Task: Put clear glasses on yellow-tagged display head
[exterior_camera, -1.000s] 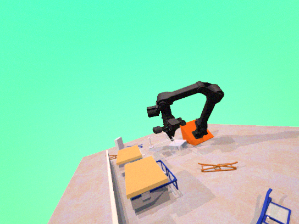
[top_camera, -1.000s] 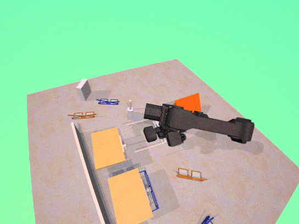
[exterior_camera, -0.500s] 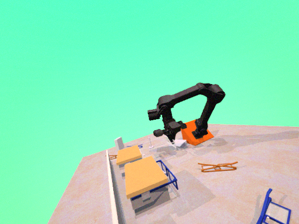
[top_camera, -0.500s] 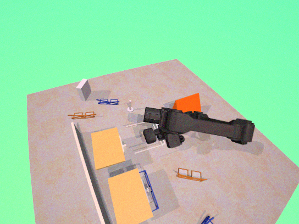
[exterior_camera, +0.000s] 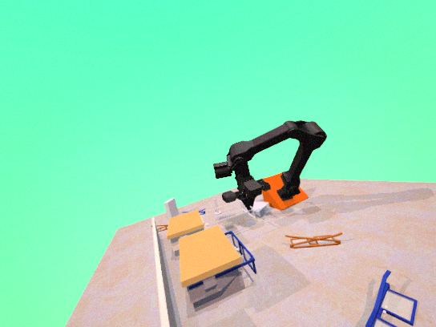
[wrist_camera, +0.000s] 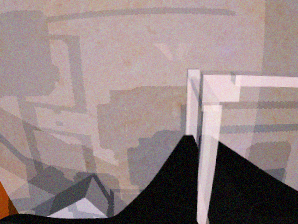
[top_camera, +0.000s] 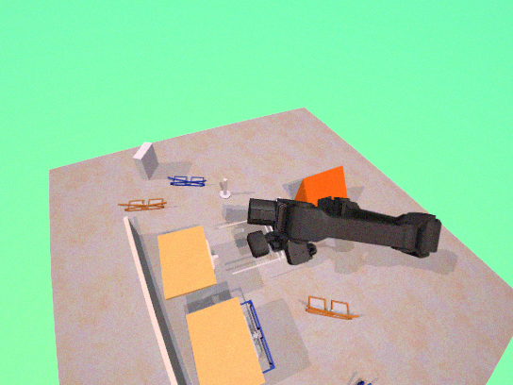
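1. Table point(top_camera: 401, 156): tan slab carrying everything. A pale rail point(top_camera: 141, 283) runs along its left side, behind the two heads.
2. Arm point(top_camera: 358, 226): dark, reaching from its orange base point(top_camera: 325, 184) toward the heads, wrist turned down near the table.
3. Near head point(top_camera: 222, 344): orange-topped block that already wears blue glasses point(top_camera: 259, 330). Judged to be the one to leave alone; keep the wrist and temples well off it.
4. Far head point(top_camera: 185, 260): orange-topped block, bare, just ahead of the held pair. Judged the target, though no yellow tag can be made out in any view.
5. Gripper point(top_camera: 275, 245): clamped on the clear glasses point(wrist_camera: 214, 106). The wrist view shows the dark fingers pinching a thin front bar of the frame.
6. Clear glasses, position: held low, between gripper and far head, with pale temples point(top_camera: 255, 266) pointing toward that head and tips close to its face side.
7. Step in hand, as judged: sliding the pair onto the far head.
   - Keep the frame level so both temples pass the sides evenly.
   - Advance straight along the temple line, not sideways.
   - Stop once the bridge meets the nose; release only with the pair resting and square.
8. Strays: orange glasses point(top_camera: 330, 309) and point(top_camera: 141, 205), blue glasses point(top_camera: 188, 181), a white block point(top_camera: 146, 159), a small peg point(top_camera: 224, 189). All lie clear of the path.
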`<state>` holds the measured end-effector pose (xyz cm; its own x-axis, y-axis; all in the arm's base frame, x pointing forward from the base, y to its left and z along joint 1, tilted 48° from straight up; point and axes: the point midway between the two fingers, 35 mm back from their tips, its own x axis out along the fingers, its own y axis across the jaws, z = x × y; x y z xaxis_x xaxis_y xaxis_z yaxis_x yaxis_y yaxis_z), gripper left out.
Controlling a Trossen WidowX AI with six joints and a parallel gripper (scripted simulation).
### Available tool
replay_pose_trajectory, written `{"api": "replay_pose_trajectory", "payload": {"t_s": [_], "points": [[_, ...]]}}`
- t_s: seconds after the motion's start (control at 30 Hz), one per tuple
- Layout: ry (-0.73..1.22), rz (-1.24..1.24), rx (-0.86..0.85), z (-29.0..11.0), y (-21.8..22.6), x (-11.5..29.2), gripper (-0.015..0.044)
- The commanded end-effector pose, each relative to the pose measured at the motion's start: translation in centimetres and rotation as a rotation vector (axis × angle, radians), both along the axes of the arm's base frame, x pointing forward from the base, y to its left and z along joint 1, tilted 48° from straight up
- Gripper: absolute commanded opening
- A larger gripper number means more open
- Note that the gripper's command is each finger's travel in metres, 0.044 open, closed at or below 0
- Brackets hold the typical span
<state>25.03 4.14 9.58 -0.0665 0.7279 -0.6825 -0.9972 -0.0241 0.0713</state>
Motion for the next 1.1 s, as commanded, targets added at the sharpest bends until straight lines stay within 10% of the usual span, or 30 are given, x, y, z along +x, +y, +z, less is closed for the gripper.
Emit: {"api": "replay_pose_trajectory", "payload": {"t_s": [0.0,1.07], "points": [[0.001,-0.003,0.003,-0.1,0.3,0.0,0.0],[-0.001,-0.003,0.003,-0.4,0.5,4.0,0.0]]}}
